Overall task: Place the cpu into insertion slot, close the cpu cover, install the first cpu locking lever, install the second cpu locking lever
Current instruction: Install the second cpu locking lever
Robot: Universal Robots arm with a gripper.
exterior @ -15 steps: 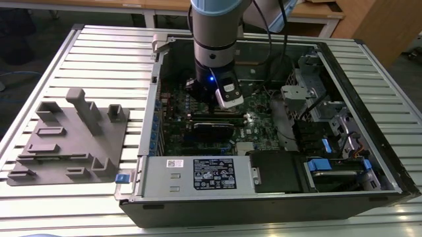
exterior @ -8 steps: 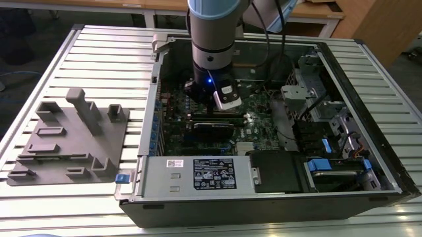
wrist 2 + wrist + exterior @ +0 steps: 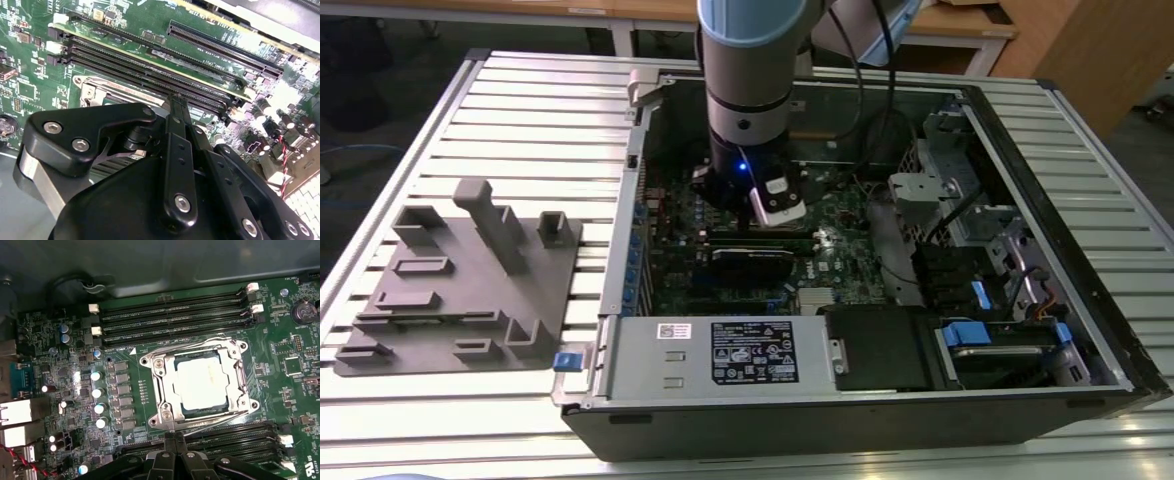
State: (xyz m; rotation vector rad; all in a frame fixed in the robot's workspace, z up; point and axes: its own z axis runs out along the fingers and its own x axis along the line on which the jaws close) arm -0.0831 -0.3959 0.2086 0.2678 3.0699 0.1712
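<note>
The gripper point(image 3: 175, 440), fingers pressed together and holding nothing, hovers just beside the cpu cover point(image 3: 165, 412) (already down over the cpu point(image 3: 205, 382)), at its near edge.

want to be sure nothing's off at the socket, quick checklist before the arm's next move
1. cpu seated in the insertion slot: ok, silver face sits flat in the socket.
2. cpu cover closed over the chip: ok, frame lies flat around it.
3. Locking levers latched: cannot tell.
4. gripper position: ok, fingertips at the socket's edge in the first wrist view.
5. Memory slots beside the socket free of the fingers: ok.
</note>
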